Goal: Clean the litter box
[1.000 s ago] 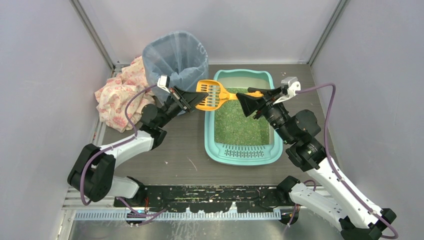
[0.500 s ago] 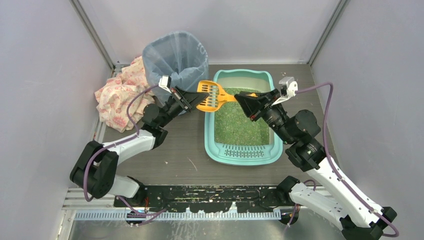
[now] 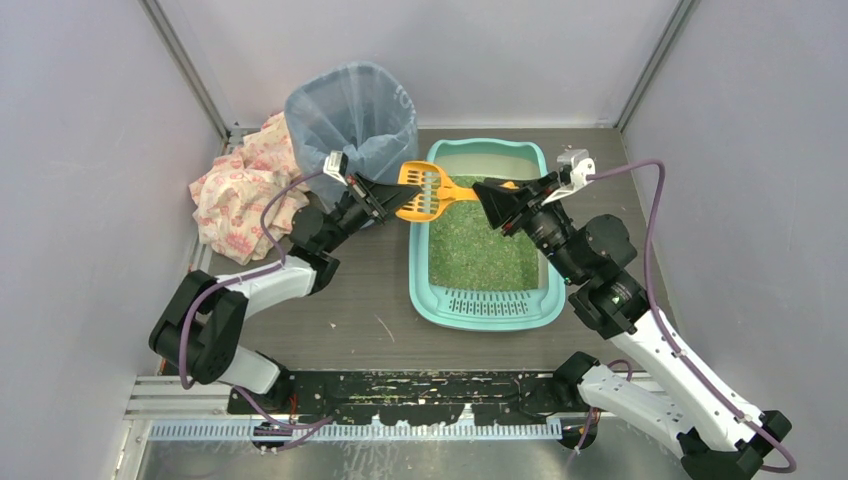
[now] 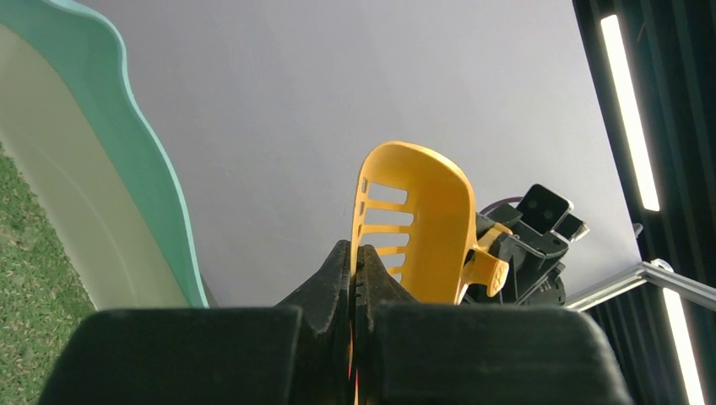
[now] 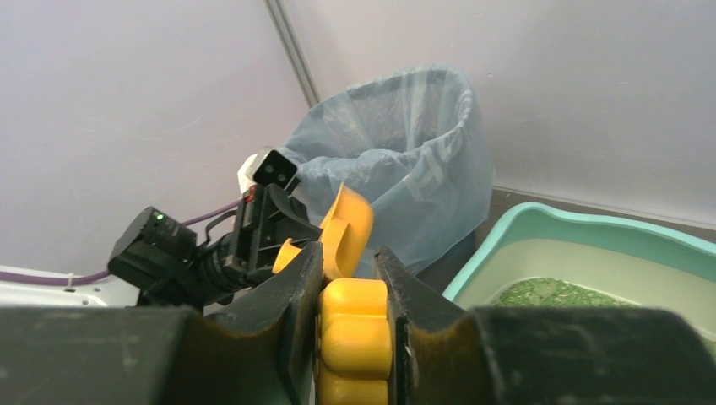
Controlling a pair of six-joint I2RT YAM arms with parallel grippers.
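The teal litter box (image 3: 433,300) lies at table centre with green litter and a slotted grate step at its near end; its rim also shows in the left wrist view (image 4: 156,186) and the right wrist view (image 5: 591,232). An orange slotted scoop (image 3: 428,191) hangs in the air over the box's far left corner. My left gripper (image 3: 385,201) is shut on the scoop's slotted head rim (image 4: 414,228). My right gripper (image 3: 487,205) is shut on the scoop's handle (image 5: 353,337). The scoop head looks empty.
A blue-grey bag-lined round bin (image 3: 352,115) stands just left of the box's far end, behind the left gripper; it also shows in the right wrist view (image 5: 397,160). A floral cloth (image 3: 240,185) lies left of the bin. Grey walls enclose the table.
Both grippers and the scoop have barely moved. The right gripper has closed further, onto the handle.
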